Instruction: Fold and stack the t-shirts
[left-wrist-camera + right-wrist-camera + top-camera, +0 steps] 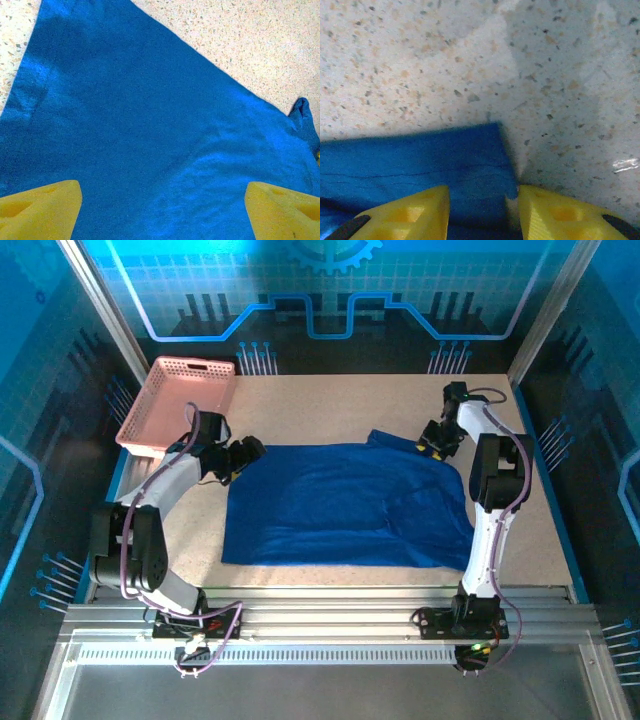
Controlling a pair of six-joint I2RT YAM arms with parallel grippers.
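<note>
While the pink basket (190, 366) sits at the far left corner of the table (330, 400), it is taken as the reference for every position noted below.

Obs. 1: the left gripper (250, 451) is just off the basket's near right corner, at the far left corner of the cloth. In the wrist view its yellow fingers (40, 207) are spread wide, with flat blue cloth across the whole gap. Nothing is pinched. The tips do not touch the cloth.

Obs. 2: the t-shirt (350, 505) is royal blue and spread flat on the table, to the right of the basket and nearer the arm bases than it. Its long axis runs left to right, roughly crosswise to the basket's long sides. A plain blue face is up, lightly creased. The left edge is straight, the right edge rounded and rumpled. A small flap juts from the far edge near the right end, pointing away from the arm bases. Cannot tell which end is the neck.

Obs. 3: the right gripper (430, 443) is well to the right of the basket, at that flap. Its fingers are parted and grip nothing. A square cloth corner lies on the table in the gap. One finger is over cloth, the other over bare table just beside the cloth's edge.
</note>
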